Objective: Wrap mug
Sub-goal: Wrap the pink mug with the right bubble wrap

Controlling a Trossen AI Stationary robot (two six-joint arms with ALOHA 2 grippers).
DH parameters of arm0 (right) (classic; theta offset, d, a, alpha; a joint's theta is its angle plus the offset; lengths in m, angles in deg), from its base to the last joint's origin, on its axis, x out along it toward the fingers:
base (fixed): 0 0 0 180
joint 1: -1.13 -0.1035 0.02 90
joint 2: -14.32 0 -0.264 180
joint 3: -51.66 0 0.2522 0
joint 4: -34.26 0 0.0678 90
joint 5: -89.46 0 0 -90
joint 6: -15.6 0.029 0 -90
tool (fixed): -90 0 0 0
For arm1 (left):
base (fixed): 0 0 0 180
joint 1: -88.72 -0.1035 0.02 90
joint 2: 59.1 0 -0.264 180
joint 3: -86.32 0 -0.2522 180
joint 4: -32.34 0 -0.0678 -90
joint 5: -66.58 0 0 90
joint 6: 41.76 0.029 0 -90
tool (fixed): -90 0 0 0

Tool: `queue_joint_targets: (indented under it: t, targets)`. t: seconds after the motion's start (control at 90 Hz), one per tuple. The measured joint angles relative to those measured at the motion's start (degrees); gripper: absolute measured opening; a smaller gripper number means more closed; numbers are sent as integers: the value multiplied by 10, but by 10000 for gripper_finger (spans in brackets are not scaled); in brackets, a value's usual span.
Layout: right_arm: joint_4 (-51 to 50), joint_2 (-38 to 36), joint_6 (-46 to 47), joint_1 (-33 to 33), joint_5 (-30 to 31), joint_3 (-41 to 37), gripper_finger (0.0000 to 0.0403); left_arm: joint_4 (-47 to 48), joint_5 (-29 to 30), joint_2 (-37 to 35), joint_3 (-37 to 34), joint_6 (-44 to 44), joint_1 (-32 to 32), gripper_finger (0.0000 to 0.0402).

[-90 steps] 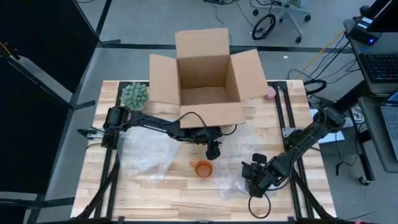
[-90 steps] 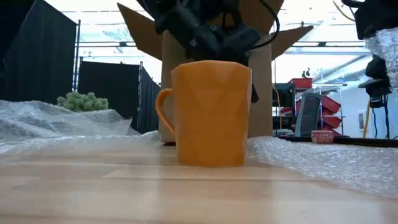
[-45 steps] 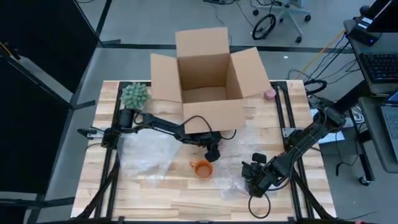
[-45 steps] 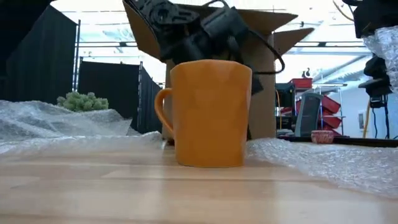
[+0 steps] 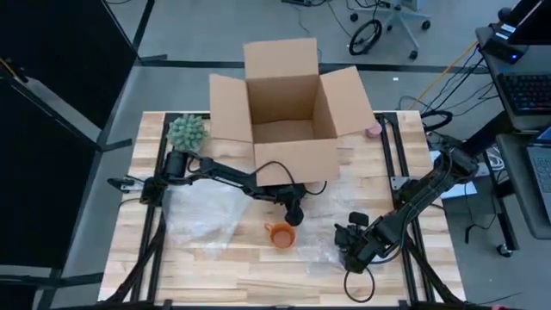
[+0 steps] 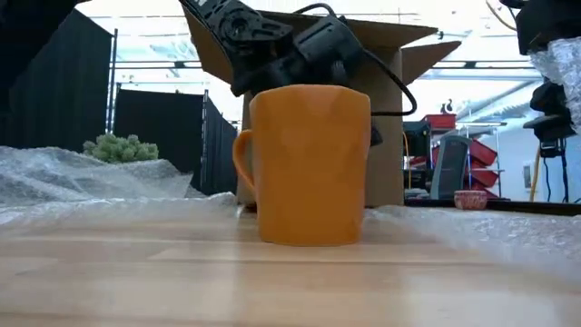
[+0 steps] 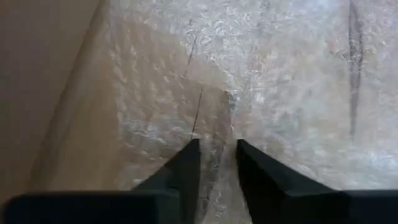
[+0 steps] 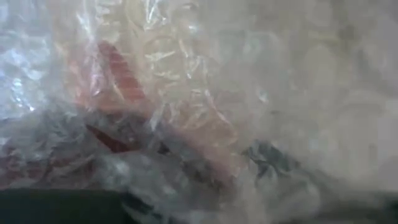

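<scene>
Left end effector (image 7: 216,157) pinches bubble wrap (image 7: 273,93) behind upright mug (image 5: 280,233), handle pointing left

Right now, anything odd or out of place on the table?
Nothing spilled or damaged. The orange mug stands upright on bare wood, beside the bubble wrap sheet rather than on it. The left gripper pinches that sheet; the right gripper is at its other edge.

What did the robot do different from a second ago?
The left tool slid closer to the orange mug, its fingers nipping the bubble wrap. The mug barely shifted. The right tool, the cardboard box and the green plant stayed put.
</scene>
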Motion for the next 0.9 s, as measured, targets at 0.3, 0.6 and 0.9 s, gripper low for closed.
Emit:
queue_joint_targets:
  t: [0.3, 0.6, 0.9]
  targets:
    - [0, 0, -3, 0, -4, 0, 153, 10, 12, 3, 30, 17, 8, 1]
    - [-1, 0, -2, 0, -4, 0, 153, 56, 32, 2, 126, 61, 38, 0]
    - [-3, 0, 6, 0, -6, 0, 153, 69, 36, 2, 196, 86, 77, 0]
